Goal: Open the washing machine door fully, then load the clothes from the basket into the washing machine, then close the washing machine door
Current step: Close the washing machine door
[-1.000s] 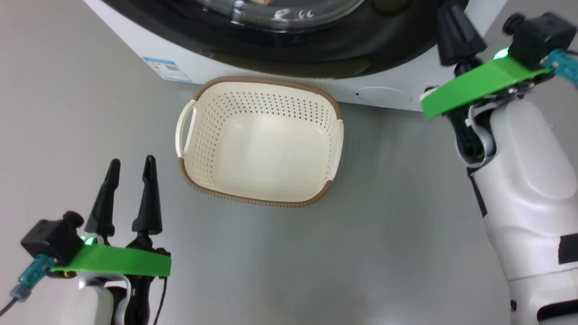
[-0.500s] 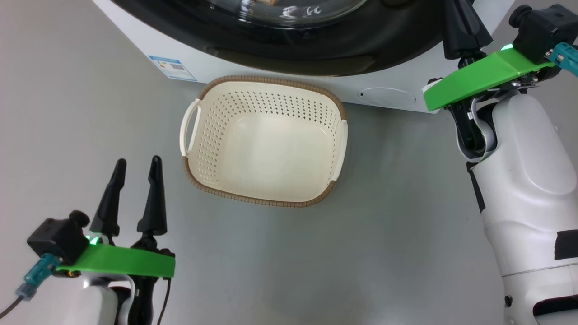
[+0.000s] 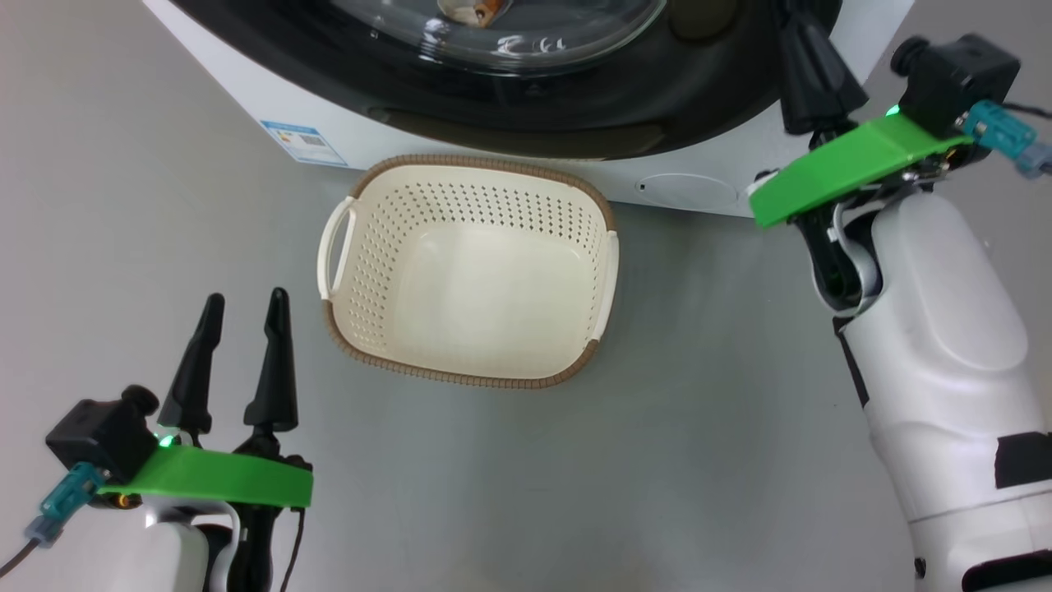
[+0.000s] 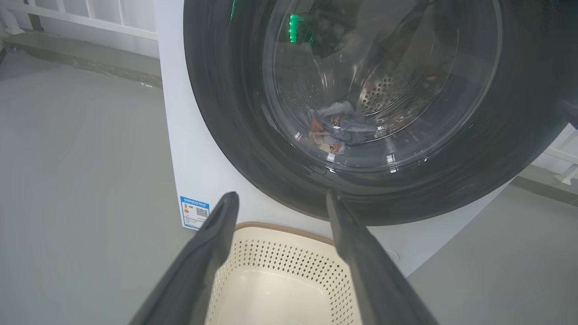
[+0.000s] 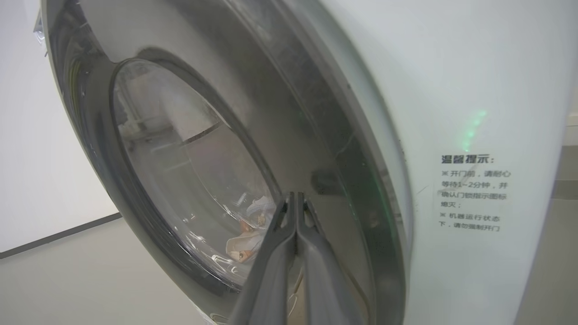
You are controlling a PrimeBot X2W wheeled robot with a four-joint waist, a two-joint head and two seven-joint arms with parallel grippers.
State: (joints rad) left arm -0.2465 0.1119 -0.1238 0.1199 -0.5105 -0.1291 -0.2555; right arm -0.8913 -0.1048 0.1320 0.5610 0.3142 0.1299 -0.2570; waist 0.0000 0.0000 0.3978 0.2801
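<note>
Door (image 3: 575, 115) shut against washer (image 4: 180, 149); clothes (image 4: 336, 126) inside drum, seen through glass. Basket (image 3: 485, 161) empty below. Right gripper (image 5: 295, 198) pinched closed at door rim; left gripper (image 3: 246, 296) spread wide, idle. Over last second only camera shifts: task apparently near complete.

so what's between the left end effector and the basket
bare grey floor, in the head view, lies between the left end effector and the basket

Grey floor (image 3: 699, 427): cream basket (image 3: 370, 271) standing on it, just before white washing machine (image 3: 271, 90).
</note>
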